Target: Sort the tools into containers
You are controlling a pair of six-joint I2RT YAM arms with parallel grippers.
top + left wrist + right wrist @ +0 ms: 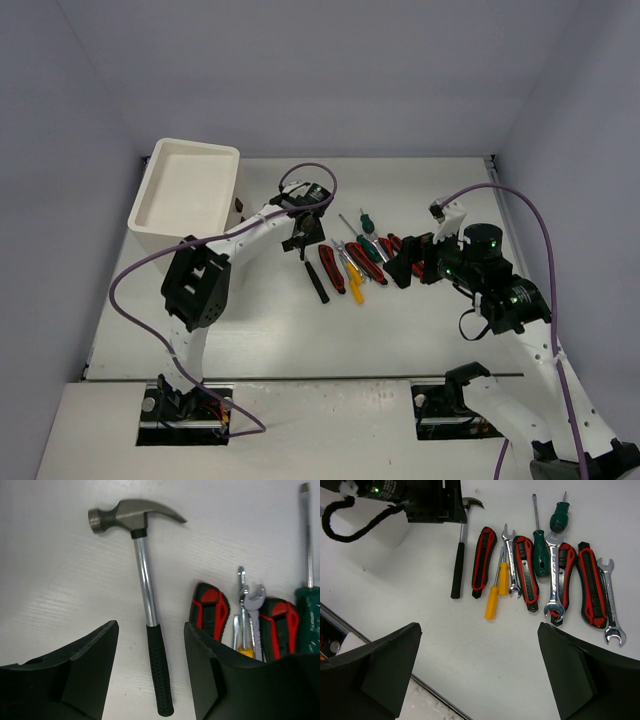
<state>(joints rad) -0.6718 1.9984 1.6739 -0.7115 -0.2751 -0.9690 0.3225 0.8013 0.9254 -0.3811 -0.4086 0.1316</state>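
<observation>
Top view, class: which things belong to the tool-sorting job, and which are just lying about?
Belong to the job: hammer, utility knives, green screwdrivers, yellow screwdrivers, wrenches, cabinet.

Just there: purple cables, table.

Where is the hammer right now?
In the top view, the hammer lies flat on the table at the left end of the tool row, next to red-handled utility knives, directly under the open left gripper.
</observation>
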